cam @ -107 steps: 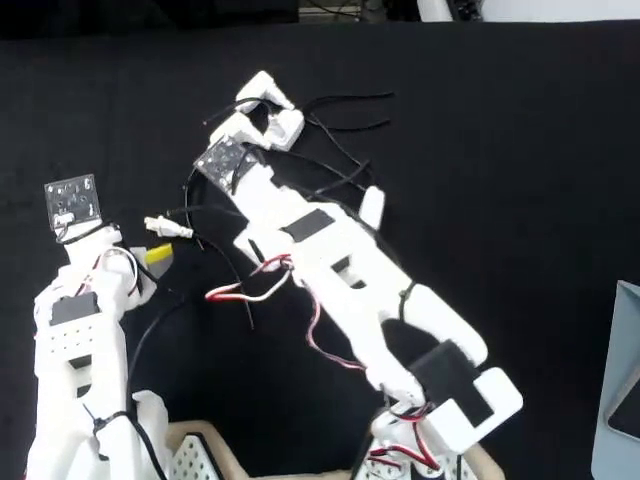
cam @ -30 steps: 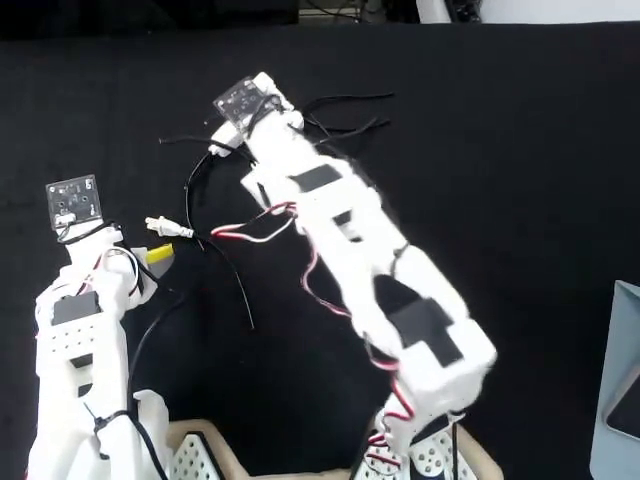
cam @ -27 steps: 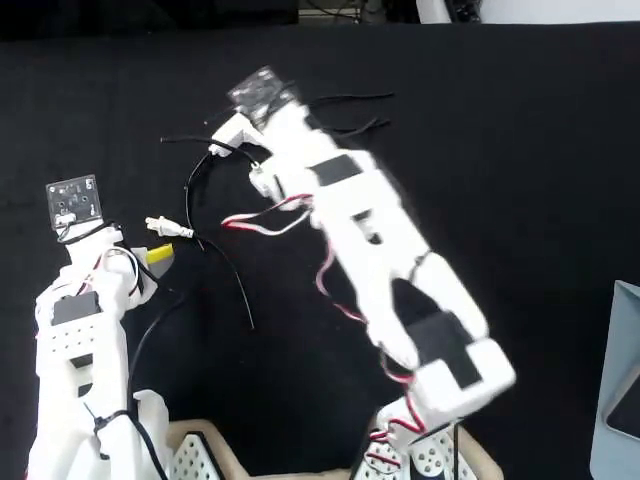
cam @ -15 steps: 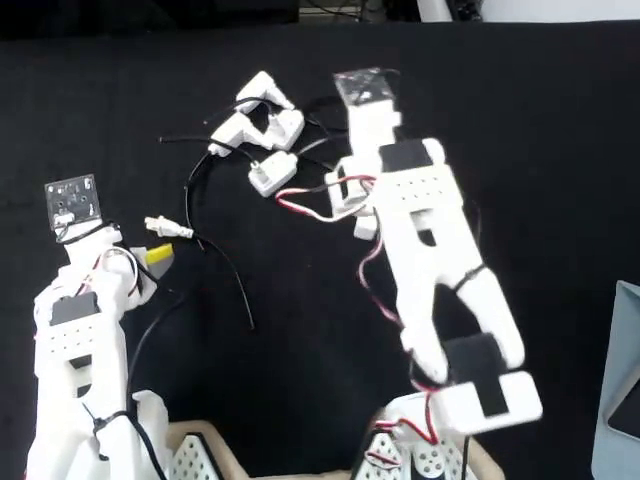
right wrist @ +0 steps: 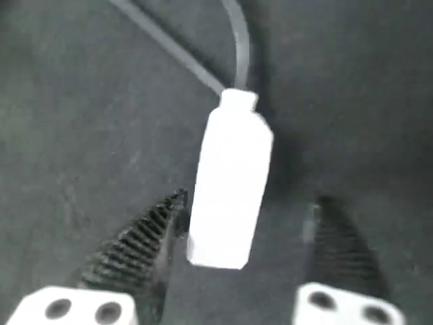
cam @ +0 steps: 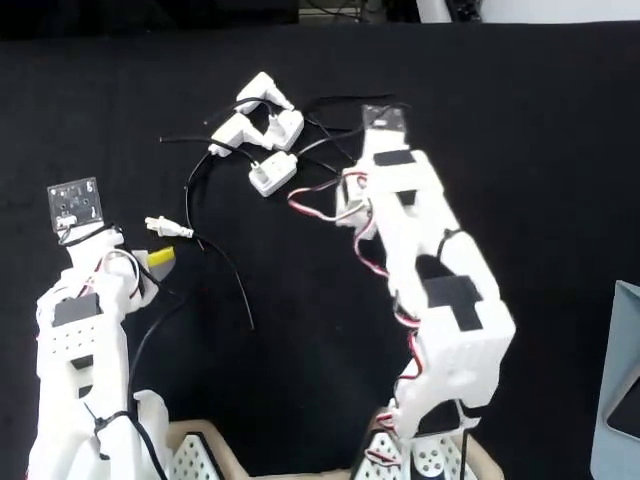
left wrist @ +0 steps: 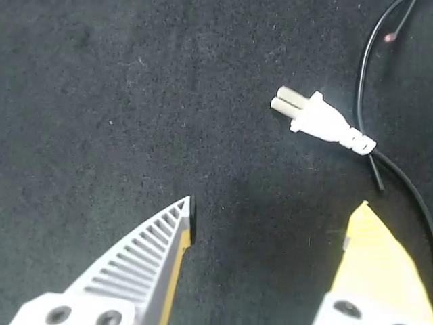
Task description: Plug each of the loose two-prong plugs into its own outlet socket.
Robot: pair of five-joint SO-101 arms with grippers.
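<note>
Overhead, two white robot arms stand at a table covered in black cloth [cam: 540, 150]. At the near left, the left gripper [left wrist: 277, 206] hangs over the cloth with its fingers spread wide, holding nothing. Just beyond its fingertips a white two-prong plug [left wrist: 318, 122] lies flat and loose on the cloth, its metal prongs pointing left and its black cord [cam: 225, 265] trailing off to the right.

A group of white outlet sockets [cam: 287, 126] lies at the far middle of the table, well apart from the plug, with thin black cords looping around them. One socket [cam: 270, 176] sits slightly nearer than the others.

The other arm stretches from the near edge to the far middle, just right of the sockets. Its right gripper [right wrist: 249, 202] has dark fingers spread on either side of a white block [right wrist: 230, 183] with a dark cord at its far end. Whether the fingers touch the block cannot be told.
</note>
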